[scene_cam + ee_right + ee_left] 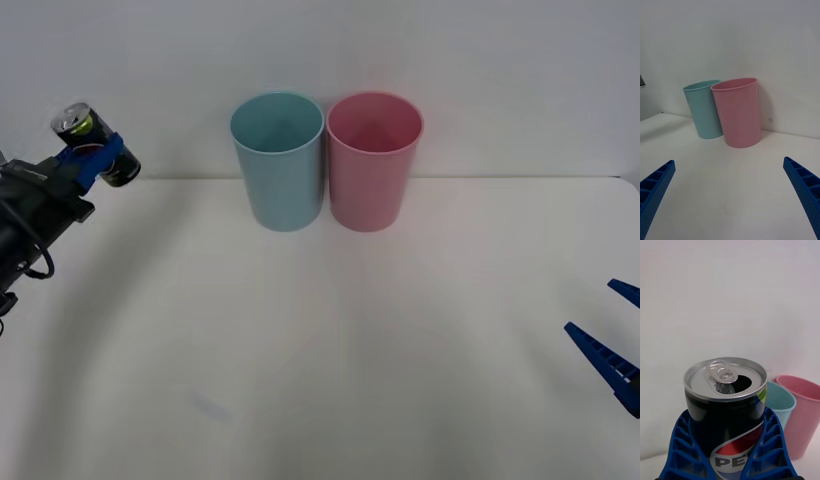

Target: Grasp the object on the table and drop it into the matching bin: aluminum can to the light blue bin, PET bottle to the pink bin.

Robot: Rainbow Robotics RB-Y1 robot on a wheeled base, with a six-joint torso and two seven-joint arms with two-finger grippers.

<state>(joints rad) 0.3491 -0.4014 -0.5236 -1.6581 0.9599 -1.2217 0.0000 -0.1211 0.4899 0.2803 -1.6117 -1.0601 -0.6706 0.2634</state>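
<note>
My left gripper [98,160] is raised at the far left of the front view, above the white table [320,350], shut on the small dark aluminum can [88,140]. In the left wrist view the can [725,408] stands between the blue fingers [769,442], its silver top open and its round logo facing the camera. The light blue bin [278,160] and the pink bin [373,160] stand side by side at the table's far middle, well to the right of the can. My right gripper [618,345] is open low at the right edge, holding nothing.
A plain white wall rises behind the table. From the right wrist the pink bin [738,112] stands nearer than the light blue bin [704,109], with bare table between them and the open fingers [655,185]. Both bins [790,408] sit beyond the can.
</note>
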